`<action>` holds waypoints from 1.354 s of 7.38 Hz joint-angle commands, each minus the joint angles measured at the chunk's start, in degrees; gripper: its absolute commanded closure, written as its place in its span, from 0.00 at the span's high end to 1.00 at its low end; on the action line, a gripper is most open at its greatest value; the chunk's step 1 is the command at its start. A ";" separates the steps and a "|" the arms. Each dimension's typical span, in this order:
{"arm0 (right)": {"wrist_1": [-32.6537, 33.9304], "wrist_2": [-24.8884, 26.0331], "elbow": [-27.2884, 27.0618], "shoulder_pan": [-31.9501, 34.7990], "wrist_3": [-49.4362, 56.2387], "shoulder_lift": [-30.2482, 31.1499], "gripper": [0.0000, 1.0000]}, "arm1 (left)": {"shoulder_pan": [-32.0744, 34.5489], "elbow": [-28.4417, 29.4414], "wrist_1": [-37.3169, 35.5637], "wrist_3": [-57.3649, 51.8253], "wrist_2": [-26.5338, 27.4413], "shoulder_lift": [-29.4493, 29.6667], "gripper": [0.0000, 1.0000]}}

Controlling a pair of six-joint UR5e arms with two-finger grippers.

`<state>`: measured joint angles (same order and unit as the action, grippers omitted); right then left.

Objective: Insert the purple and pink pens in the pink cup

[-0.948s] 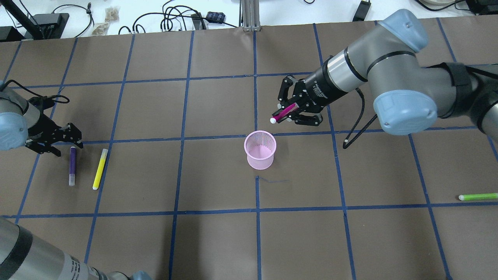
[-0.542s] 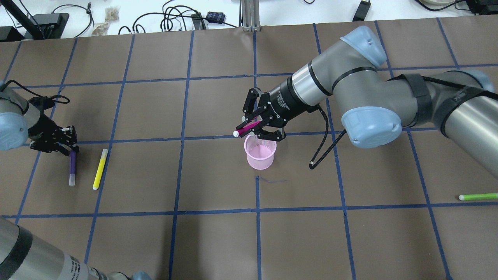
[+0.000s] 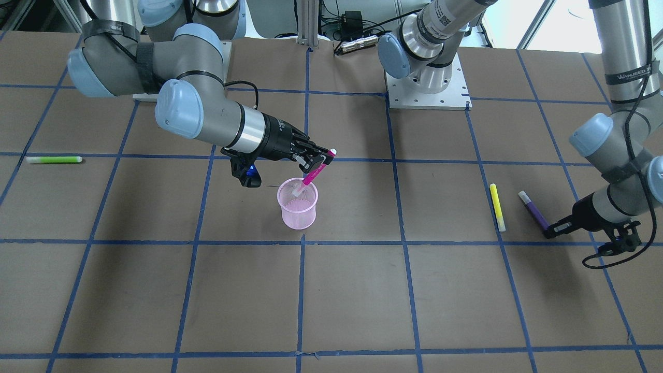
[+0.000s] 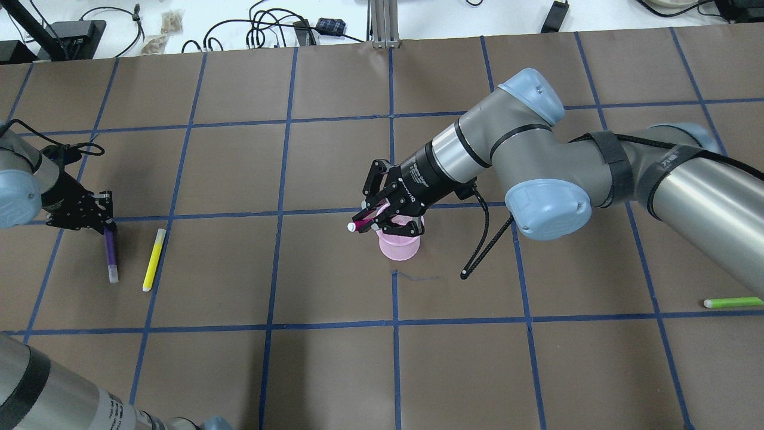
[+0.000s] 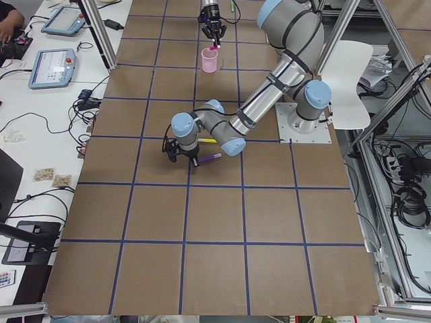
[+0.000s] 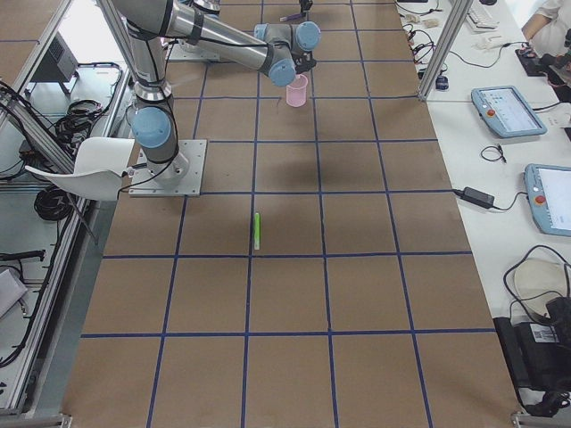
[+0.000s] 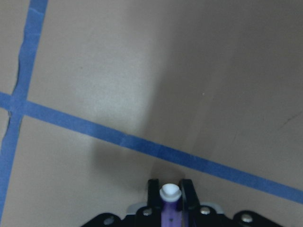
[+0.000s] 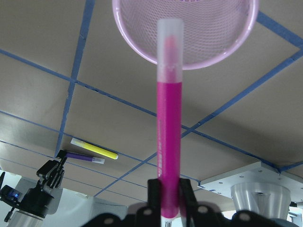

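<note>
The pink mesh cup [image 4: 400, 248] stands upright near the table's middle and also shows in the front view [image 3: 298, 207] and the right wrist view [image 8: 189, 33]. My right gripper [image 4: 382, 216] is shut on the pink pen [image 3: 313, 175], which is tilted, with its clear cap end at the cup's mouth [image 8: 169, 118]. My left gripper [image 4: 98, 220] is shut on the far end of the purple pen [image 4: 110, 254], low at the table's left. The pen's end shows between the fingers in the left wrist view [image 7: 169, 203].
A yellow pen [image 4: 153, 260] lies right beside the purple pen, roughly parallel to it. A green pen [image 4: 733, 302] lies far off at the table's right side. Blue tape lines grid the brown table cover. Cables lie beyond the far edge.
My right gripper has carried the pink pen left and down, from behind the cup to over its mouth. My left gripper has closed on the purple pen's end.
</note>
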<state>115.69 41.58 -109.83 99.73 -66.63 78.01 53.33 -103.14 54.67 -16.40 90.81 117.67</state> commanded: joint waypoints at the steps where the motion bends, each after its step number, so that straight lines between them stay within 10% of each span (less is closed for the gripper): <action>1: 0.32 0.43 -0.03 -0.06 -0.26 -1.36 0.55 | -0.07 0.14 0.00 0.32 0.07 -0.16 0.00; 2: 0.41 0.78 0.06 -0.50 -0.26 -1.63 0.81 | 0.02 0.57 0.00 0.58 0.15 -0.25 0.00; 5: 1.72 5.14 4.42 -4.17 1.32 -1.54 0.84 | 1.33 6.46 3.68 1.11 2.26 -2.26 0.00; 10: -10.37 44.83 17.00 -9.63 38.69 0.64 1.00 | 13.78 7.60 2.81 11.53 2.70 -10.08 0.00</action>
<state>108.93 76.71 -95.26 91.43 -38.17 77.59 62.85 -96.18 57.85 -8.87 93.57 109.67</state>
